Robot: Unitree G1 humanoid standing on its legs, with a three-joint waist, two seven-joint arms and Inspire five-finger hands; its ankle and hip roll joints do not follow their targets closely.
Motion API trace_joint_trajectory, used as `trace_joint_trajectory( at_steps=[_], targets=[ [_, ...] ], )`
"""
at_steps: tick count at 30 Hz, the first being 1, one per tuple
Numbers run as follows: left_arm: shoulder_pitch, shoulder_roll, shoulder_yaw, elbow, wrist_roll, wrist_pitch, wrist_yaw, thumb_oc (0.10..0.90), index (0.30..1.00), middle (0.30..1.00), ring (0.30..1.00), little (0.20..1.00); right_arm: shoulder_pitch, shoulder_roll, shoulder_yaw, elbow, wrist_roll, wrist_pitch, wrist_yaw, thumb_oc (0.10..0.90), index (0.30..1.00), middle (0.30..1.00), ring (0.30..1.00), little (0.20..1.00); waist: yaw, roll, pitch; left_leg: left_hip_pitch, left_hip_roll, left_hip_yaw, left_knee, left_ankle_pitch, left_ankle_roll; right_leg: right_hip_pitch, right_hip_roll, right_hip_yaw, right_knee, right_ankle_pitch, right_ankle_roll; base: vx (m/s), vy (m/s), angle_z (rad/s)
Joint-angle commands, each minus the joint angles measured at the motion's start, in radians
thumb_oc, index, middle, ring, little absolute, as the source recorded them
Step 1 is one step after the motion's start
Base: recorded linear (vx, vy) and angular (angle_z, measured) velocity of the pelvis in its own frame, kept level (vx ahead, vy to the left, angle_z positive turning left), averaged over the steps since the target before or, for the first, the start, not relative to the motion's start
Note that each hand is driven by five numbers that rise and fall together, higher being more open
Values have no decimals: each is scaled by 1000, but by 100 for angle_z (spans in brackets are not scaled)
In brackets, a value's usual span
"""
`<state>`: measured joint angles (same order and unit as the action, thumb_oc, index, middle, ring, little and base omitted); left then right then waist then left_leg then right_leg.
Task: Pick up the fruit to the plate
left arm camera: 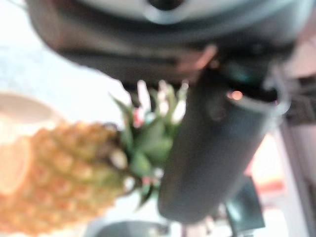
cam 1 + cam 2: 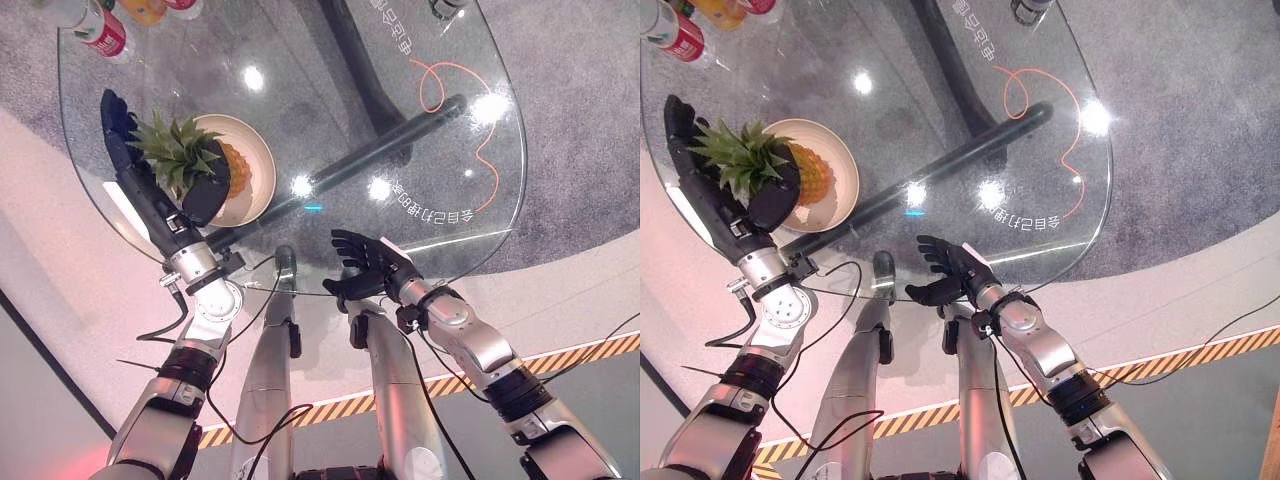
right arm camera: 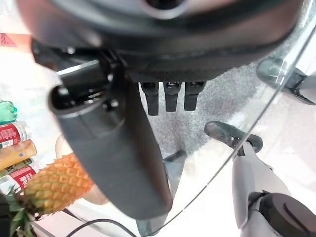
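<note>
A pineapple [image 2: 238, 168] stands on a round cream plate [image 2: 262, 188] at the left of the glass table, its green crown pointing up beside my left hand [image 2: 140, 185]. That hand reaches over the table's left edge with fingers straight past the crown. Its thumb [image 1: 212, 153] rests beside the leaves, curled round nothing. In the left wrist view the pineapple [image 1: 59, 182] stands close to the thumb. My right hand [image 2: 365, 262] hovers at the table's near edge, fingers relaxed and holding nothing. Its own wrist view looks past its thumb [image 3: 113, 153] to the pineapple [image 3: 57, 185].
Bottles and cans [image 2: 100, 30] stand at the table's far left corner. Under the glass runs the table's dark base bar [image 2: 380, 145]. An orange cord [image 2: 470, 110] curls on the glass top. The curved glass edge [image 2: 450, 262] passes by the right hand.
</note>
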<state>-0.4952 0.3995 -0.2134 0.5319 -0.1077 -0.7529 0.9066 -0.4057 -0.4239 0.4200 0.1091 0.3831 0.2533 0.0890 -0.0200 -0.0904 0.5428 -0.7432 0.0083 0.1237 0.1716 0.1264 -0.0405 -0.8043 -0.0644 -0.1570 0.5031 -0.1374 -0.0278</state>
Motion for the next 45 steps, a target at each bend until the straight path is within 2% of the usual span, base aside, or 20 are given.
trace_joint_trajectory(
  at_steps=[1, 20, 27, 37, 38, 42, 43, 45],
  targets=[
    [20, -16, 69, -67, -47, -83, -26, 800, 900, 900, 900, 900, 72, 16, -38, -86, -20, -80, 49, 800, 900, 900, 900, 900, -3, 24, -23, 44, -41, 43, 128, -107, 51, 75, -19, -67, -213, 223, 71, -11, -65, 0],
    [124, -20, 88, -97, -195, -78, -255, 800, 900, 900, 900, 900, 120, 6, -68, -92, -3, -95, 62, 800, 900, 900, 900, 900, 11, 39, -23, 89, -20, 48, 151, -112, 49, 123, -29, -78, -180, 188, 56, 6, -24, 1],
    [155, -21, 76, -122, -238, -44, -351, 800, 900, 900, 900, 900, 137, 4, -80, -92, -2, -106, 68, 800, 900, 900, 900, 900, 8, 49, -23, 91, -14, 57, 160, -111, 49, 126, -32, -77, -175, 184, 53, 5, -11, -2],
    [189, -16, 57, -166, -255, -19, -417, 800, 900, 900, 900, 900, 157, -6, -84, -103, 3, -113, 68, 800, 900, 900, 900, 900, 1, 62, -23, 85, -3, 70, 175, -108, 47, 129, -29, -71, -170, 175, 46, 8, -1, 0],
    [202, -18, 51, -169, -254, -17, -418, 800, 900, 900, 900, 900, 170, -4, -79, -101, 2, -115, 68, 800, 900, 900, 900, 900, 2, 64, -23, 110, -1, 62, 184, -138, 39, 152, -27, -65, -158, 147, 55, 78, -19, -3],
    [221, -21, 49, -184, -294, -5, -444, 800, 900, 900, 900, 900, 184, -1, -79, -103, -2, -121, 72, 800, 900, 900, 900, 900, 2, 66, -23, 113, 4, 65, 192, -139, 36, 160, -27, -66, -154, 142, 51, 15, -22, -8],
    [212, -20, 52, -187, -300, 0, -448, 800, 900, 900, 900, 900, 175, -1, -82, -105, -3, -121, 71, 800, 900, 900, 900, 900, 0, 65, -23, 91, 3, 74, 185, -111, 44, 139, -29, -72, -164, 167, 41, -50, -21, -10],
    [222, -26, 51, -194, -328, 20, -474, 800, 900, 900, 900, 900, 184, 3, -83, -105, -4, -129, 72, 800, 900, 900, 900, 900, 0, 66, -23, 94, 5, 74, 187, -110, 44, 145, -30, -71, -162, 164, 40, -19, -39, -8]
  ],
)
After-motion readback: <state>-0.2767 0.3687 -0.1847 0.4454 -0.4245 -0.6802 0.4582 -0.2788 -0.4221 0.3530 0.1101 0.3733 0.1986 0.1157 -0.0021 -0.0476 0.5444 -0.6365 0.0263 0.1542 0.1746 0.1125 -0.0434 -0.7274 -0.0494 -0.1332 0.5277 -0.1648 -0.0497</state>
